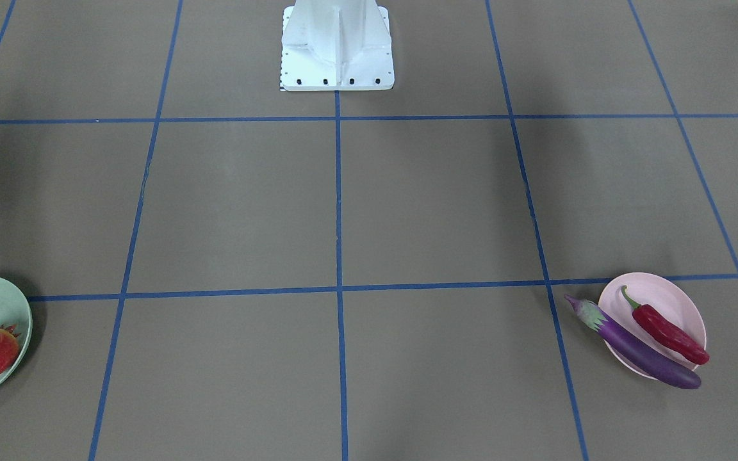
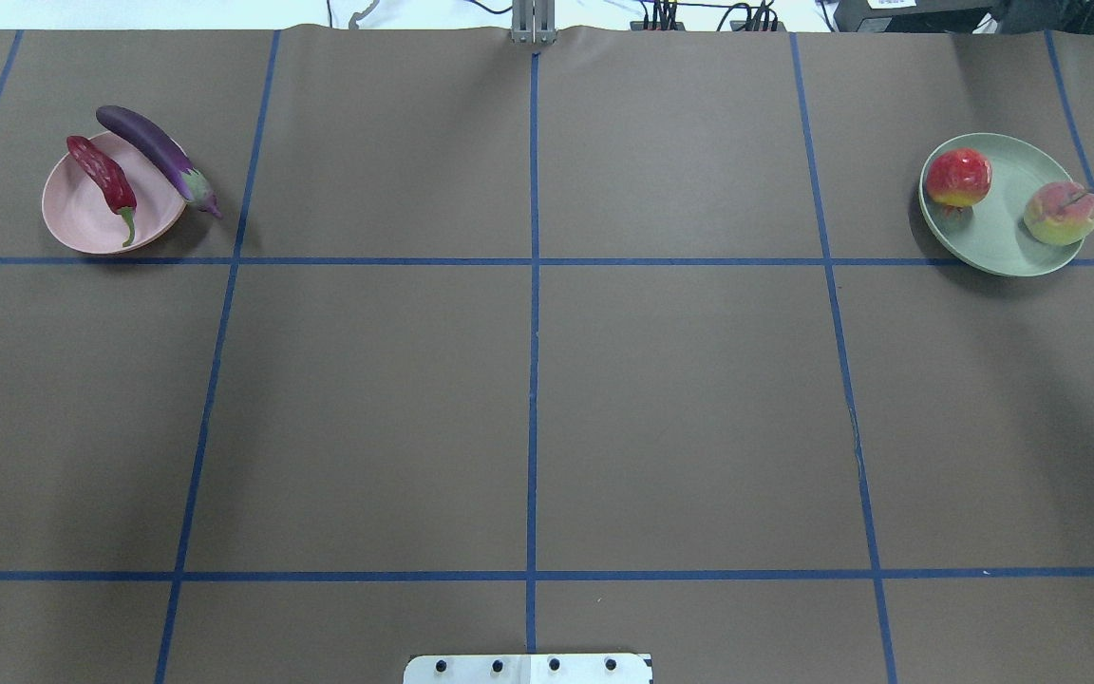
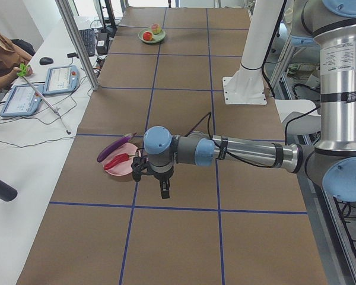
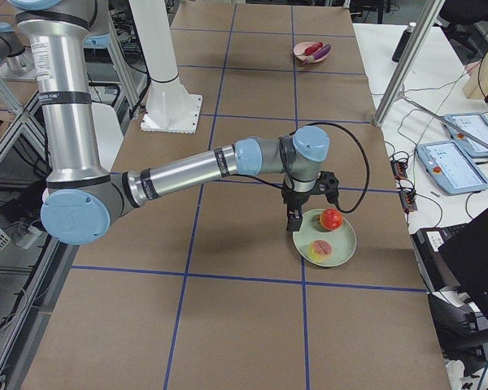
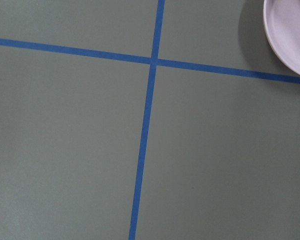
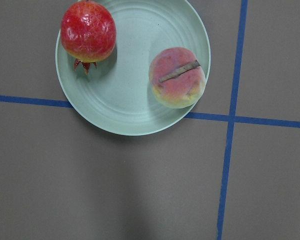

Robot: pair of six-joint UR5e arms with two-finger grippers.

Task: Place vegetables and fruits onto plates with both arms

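The brown counter (image 2: 680,399) spreads wide ahead of the white base (image 2: 528,668). Blue tape (image 2: 533,380) rules it into large squares. Cables (image 2: 699,14) run along the counter's edge farthest from the base.

Far out from the base and well to its left, the pink plate (image 2: 82,223) sits in the farthest row of squares. The left arm (image 3: 249,151) stretches out level above the counter. The left claw (image 3: 159,184) hangs pointing down just beside the pink plate, on the side nearer the base. It is wide open and grips nothing. Straight out from the base, a broad stretch of taped counter spans the gap between the two plates.

Far out and well to the base's right, the green plate (image 2: 1003,233) sits in the same row, touching a tape line. The right arm (image 4: 187,171) reaches toward it. The right claw (image 4: 295,218) points down just beside its rim on the base side. It is wide open and empty too.

On the pink plate, the chili (image 2: 103,176) lies inside with its green stem toward the base. The eggplant (image 2: 153,147) lies across the rim on the side nearer the base's centre line, and its cap end hangs past the rim. On the green plate, the pomegranate (image 2: 958,178) rests on the side nearer the centre line. The peach (image 2: 1062,213) sits at the opposite rim, apart from the pomegranate.
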